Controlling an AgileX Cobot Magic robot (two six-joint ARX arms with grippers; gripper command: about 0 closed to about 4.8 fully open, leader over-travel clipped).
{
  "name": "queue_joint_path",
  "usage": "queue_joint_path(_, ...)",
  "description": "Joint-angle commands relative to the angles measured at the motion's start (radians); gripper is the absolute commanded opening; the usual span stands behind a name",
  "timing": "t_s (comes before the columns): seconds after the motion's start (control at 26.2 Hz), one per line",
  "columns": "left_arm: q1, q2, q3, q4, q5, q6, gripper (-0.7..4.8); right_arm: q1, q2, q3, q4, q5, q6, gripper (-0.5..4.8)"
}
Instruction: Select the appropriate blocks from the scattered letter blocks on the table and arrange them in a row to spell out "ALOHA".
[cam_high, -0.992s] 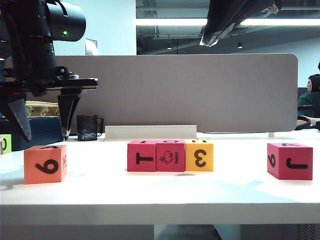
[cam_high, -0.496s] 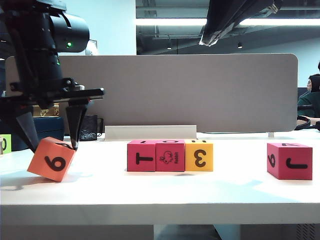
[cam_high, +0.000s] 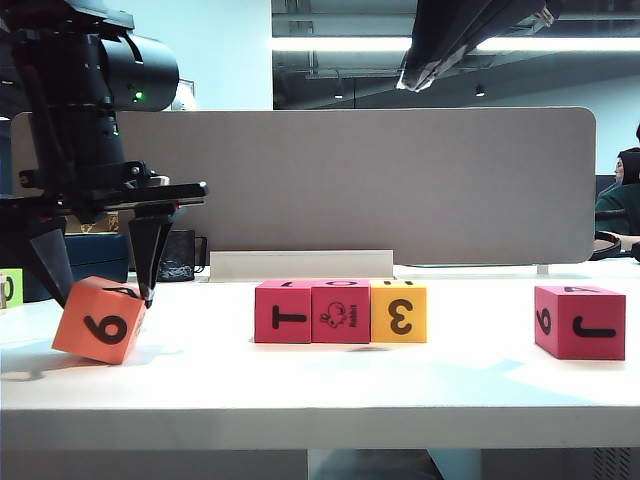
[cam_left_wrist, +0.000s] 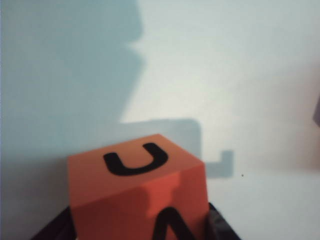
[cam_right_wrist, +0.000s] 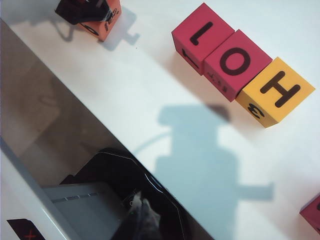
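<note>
Exterior view: the left gripper (cam_high: 100, 290) is pointed down over the far left of the wide white table (cam_high: 320, 385), its two dark fingers (cam_high: 150, 258) spread and set on either side of the matte orange letter cube (cam_high: 99, 320). The cube is gripped between them and is tilted, one lower corner on the table, a black "6" on its front face. In the left wrist view the same orange cube (cam_left_wrist: 137, 192) fills the lower frame, a curved black letter on its upper face, dark finger parts just seen at both lower flanks.

The right gripper (cam_right_wrist: 142, 220) is seen in the right wrist view with its jaws together, nothing between them, held well above the table; in the exterior view only a dark part of that arm (cam_high: 470, 40) is seen at the top.

Taking the orange cube as reference: well to its right, a row of three touching cubes is seen mid-table, a crimson-pink cube with "T" on its front (cam_high: 283, 312), a crimson-pink cube with a rabbit drawing (cam_high: 341, 313), then a yellow cube with "3" (cam_high: 399, 312). Their upper faces read L (cam_right_wrist: 202, 35), O (cam_right_wrist: 236, 61), H (cam_right_wrist: 277, 90) in the right wrist view. Farther right still, apart from the row, a fourth crimson-pink cube (cam_high: 580, 322) stands alone. Behind the orange cube, a dark mug (cam_high: 176, 255) stands by the grey divider panel (cam_high: 380, 180).
</note>
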Motion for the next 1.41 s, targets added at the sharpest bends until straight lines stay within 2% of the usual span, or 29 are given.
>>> queue_joint_path(0.04, 0.0, 0.007, -0.005, -0.068, -0.023, 0.046, 3.1, 0.002, -0.003, 0.002, 0.011, -0.001, -0.004, -0.06)
queue_joint_path(0.19, 0.0, 0.006, -0.005, -0.101, -0.089, 0.072, 3.1, 0.002, -0.003, 0.002, 0.011, -0.002, -0.004, -0.06)
queue_joint_path(0.5, 0.0, 0.006, -0.005, -0.105, -0.126, 0.095, 3.24, 0.002, -0.003, 0.002, -0.011, -0.001, -0.004, -0.06)
queue_joint_path(0.53, 0.0, 0.006, -0.005, -0.103, -0.126, 0.094, 3.38, 0.002, -0.003, 0.002, -0.013, -0.002, -0.003, -0.06)
queue_joint_path(0.76, 0.0, 0.006, -0.005, -0.088, -0.13, 0.094, 3.35, 0.002, -0.003, 0.002, -0.012, -0.002, -0.003, -0.06)
queue_joint_path(0.84, 0.0, 0.006, -0.005, -0.077, -0.132, 0.098, 3.05, 0.002, -0.003, 0.002, -0.012, -0.002, -0.003, -0.06)
queue_joint_path(0.88, 0.0, 0.006, -0.005, -0.066, -0.132, 0.102, 2.71, 0.002, -0.003, 0.002, -0.012, -0.001, -0.003, -0.06)
queue_joint_path(0.92, 0.0, 0.006, -0.005, -0.062, -0.132, 0.104, 2.66, 0.002, -0.003, 0.002, -0.012, -0.001, -0.003, -0.06)
queue_joint_path(1.14, 0.0, 0.006, -0.005, -0.021, -0.127, 0.116, 2.67, 0.002, -0.003, 0.002, -0.011, -0.001, -0.003, -0.06)
queue_joint_path(1.3, -0.001, 0.006, -0.005, 0.061, -0.074, 0.119, 2.68, 0.002, -0.003, 0.002, -0.008, -0.001, -0.002, -0.06)
queue_joint_path(1.41, -0.002, 0.008, -0.005, 0.106, -0.055, 0.153, 2.67, 0.002, -0.003, 0.002, -0.006, -0.001, -0.002, -0.06)
